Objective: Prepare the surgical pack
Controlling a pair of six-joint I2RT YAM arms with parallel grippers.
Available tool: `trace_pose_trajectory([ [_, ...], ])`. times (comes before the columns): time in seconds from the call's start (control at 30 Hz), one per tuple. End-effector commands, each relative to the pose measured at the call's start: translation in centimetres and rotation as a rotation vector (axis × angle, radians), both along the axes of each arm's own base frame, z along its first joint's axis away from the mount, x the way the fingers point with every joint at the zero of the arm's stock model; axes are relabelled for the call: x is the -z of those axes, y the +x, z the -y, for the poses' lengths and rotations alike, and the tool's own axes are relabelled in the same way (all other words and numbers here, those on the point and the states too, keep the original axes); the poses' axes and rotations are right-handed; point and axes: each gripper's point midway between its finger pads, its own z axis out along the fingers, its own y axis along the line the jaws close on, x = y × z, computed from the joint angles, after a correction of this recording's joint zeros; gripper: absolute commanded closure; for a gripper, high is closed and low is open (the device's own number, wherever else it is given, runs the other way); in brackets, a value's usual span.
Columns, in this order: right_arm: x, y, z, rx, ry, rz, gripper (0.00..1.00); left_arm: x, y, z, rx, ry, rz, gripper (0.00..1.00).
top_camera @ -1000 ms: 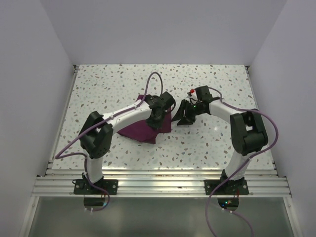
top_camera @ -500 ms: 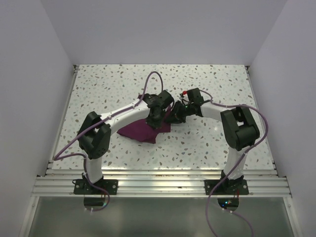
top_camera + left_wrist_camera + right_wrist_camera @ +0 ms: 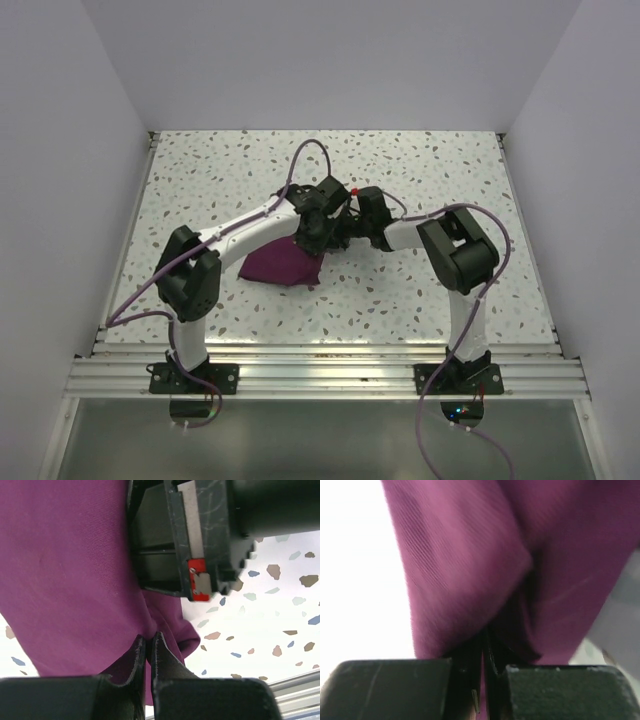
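Note:
The surgical pack shows as a folded plum-purple cloth bundle on the speckled table, partly hidden under both arms. My left gripper is shut on a fold of the cloth, its fingertips pinching the fabric. My right gripper meets it from the right and is shut on the cloth's edge, with fabric bunched over its closed jaws. The right gripper's black body fills the top of the left wrist view, so the two grippers are almost touching.
White walls enclose the speckled table on three sides. An aluminium rail with the arm bases runs along the near edge. Purple cables loop above both arms.
My right gripper has swung left from beside the cloth onto its right edge and closed on it. The left gripper has stayed shut on the cloth; the bundle has bunched slightly leftward.

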Motion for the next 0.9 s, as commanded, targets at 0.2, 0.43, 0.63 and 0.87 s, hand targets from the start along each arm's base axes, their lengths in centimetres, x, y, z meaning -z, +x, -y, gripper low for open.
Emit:
trace_pose_trajectory([
  [0.2,2.4,3.1,-1.7,0.085,-0.022,0.086,0.96,-3.3,1.3,3.8,0.072,-0.151,0.054,1.0],
  [0.43,2.3,1.2,1.0,-0.011,-0.175,0.096,0.91,-2.7,1.2,3.7,0.06,-0.162,0.018,0.77],
  [0.63,1.9,-0.8,5.3,-0.074,-0.239,0.053,0.87,-4.4,2.7,1.7,-0.012,-0.265,0.017,0.59],
  [0.87,0.7,0.2,9.1,-0.053,-0.3,0.092,0.85,-5.8,5.9,0.3,-0.065,-0.269,0.069,0.46],
])
